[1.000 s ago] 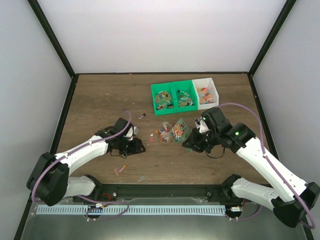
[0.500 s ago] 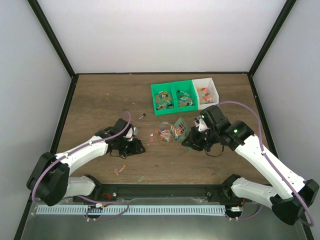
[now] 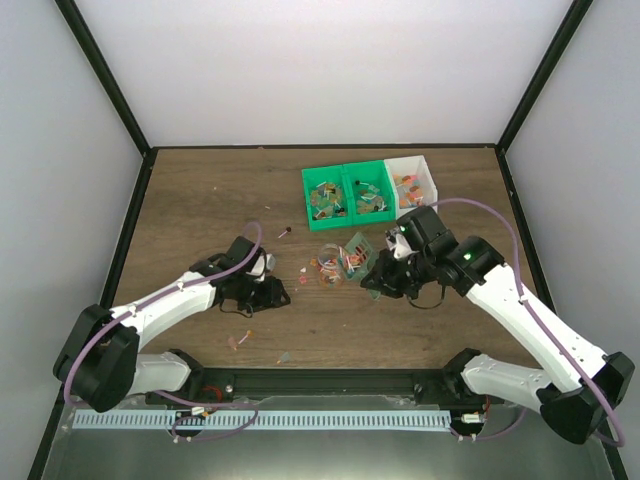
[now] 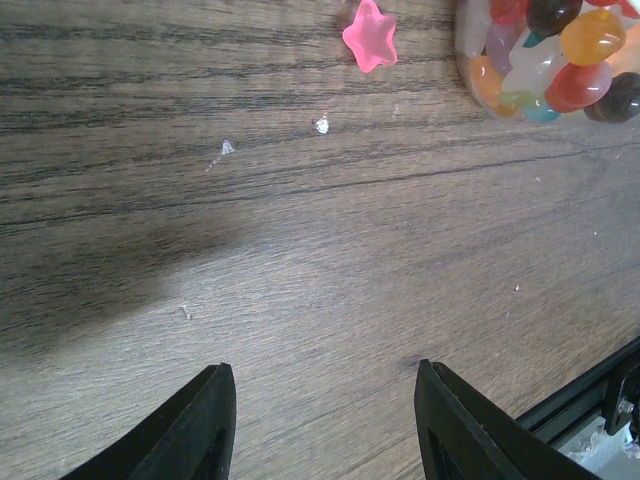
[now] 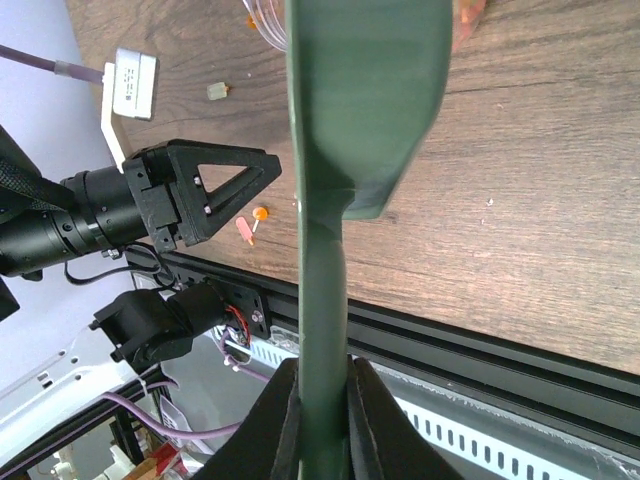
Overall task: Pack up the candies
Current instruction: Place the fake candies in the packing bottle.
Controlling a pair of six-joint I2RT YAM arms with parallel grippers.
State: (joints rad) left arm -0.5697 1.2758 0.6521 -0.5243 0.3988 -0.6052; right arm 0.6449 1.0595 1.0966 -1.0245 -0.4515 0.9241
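Candies (image 4: 560, 60) fill the clear jar (image 3: 329, 268) at table centre; more lie in the green bins (image 3: 343, 190) at 12 o'clock. At 3 o'clock the right gripper (image 5: 322, 395) clamps the green scoop (image 5: 365, 90) by its handle. At 9 o'clock the left gripper (image 4: 325, 425) stands parted and empty.

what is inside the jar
Candies in mixed colours, packed against the jar wall. From above, the scoop at its rim hides part of the inside, so fullness is unclear.

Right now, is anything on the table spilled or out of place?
Yes. Several candies lie loose on the bare table instead of in the jar or bins: a pink star beside the jar, a dark one farther back, a few near the front edge. They look spilled.
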